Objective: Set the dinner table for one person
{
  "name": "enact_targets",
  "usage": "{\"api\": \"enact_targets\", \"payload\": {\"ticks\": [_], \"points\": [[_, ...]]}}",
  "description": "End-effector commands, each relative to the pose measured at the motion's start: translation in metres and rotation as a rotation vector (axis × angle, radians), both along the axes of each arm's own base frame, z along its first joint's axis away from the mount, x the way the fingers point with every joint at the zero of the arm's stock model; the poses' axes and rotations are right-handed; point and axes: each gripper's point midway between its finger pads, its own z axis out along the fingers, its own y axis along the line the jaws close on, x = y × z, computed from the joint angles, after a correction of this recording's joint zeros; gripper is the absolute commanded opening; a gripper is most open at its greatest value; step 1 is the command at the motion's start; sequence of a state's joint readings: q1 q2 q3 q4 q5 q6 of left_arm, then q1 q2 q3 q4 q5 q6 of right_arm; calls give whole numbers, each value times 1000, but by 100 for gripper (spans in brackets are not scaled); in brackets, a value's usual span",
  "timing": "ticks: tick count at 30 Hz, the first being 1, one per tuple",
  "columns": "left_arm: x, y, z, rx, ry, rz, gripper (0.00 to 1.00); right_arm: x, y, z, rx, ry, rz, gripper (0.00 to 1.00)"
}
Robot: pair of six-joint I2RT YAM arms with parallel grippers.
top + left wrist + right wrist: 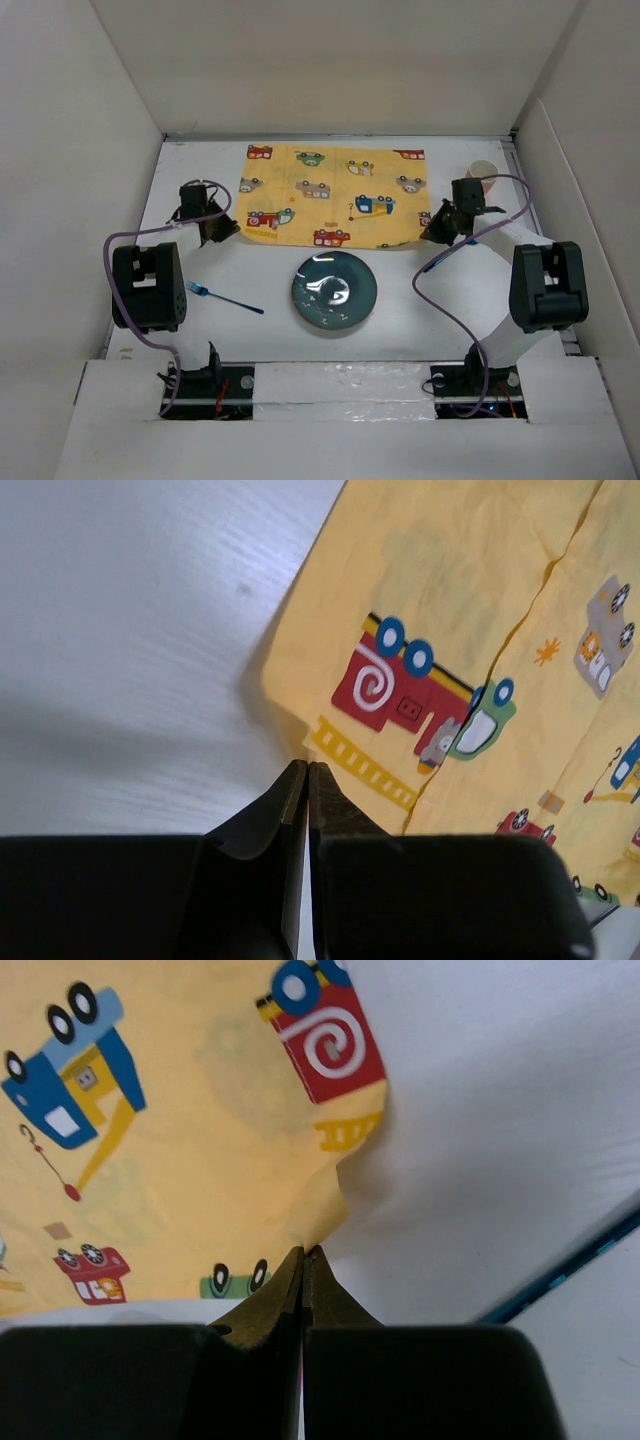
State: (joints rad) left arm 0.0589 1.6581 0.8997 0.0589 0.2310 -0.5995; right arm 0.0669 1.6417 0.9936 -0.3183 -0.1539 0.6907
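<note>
A yellow placemat point(335, 195) printed with cartoon cars lies at the back of the white dinner table point(190, 175). My left gripper point(222, 232) is shut on the mat's near left corner point(300, 742), its fingertips point(307, 767) pressed together at the cloth edge. On the other side, my right gripper point(432, 232) is shut on the near right corner, where the cloth point(325, 1215) rises in a fold into the tips point(304, 1251). A dark teal plate point(334, 291) sits in front of the mat. A blue fork point(225, 298) lies to the plate's left.
A pale cup point(483, 170) stands at the back right, just behind the right gripper. White walls enclose the table on three sides. A dark blue utensil lies to the plate's right, by the right gripper.
</note>
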Motion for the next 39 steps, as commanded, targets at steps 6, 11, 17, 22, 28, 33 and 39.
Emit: {"api": "enact_targets", "payload": {"ticks": [6,11,17,22,28,33,39], "points": [[-57,-1,7,9,32,11,0,-22,-12,-2,-29,-9,-17,0],[-82,13,0,95,98,31,0,-25,-17,-1,-40,1,-15,0],[-94,18,-9,121,128,40,0,-33,-16,-6,-44,18,6,0],[-95,22,-15,143,150,41,0,-44,-22,-13,-64,45,18,0],[-86,23,-14,146,138,44,0,-55,-16,-18,-52,61,30,0],[-89,21,-16,141,145,38,5,-59,-16,-17,-63,58,31,8],[-83,26,10,160,78,59,50,-52,-16,7,-87,14,51,49]]}}
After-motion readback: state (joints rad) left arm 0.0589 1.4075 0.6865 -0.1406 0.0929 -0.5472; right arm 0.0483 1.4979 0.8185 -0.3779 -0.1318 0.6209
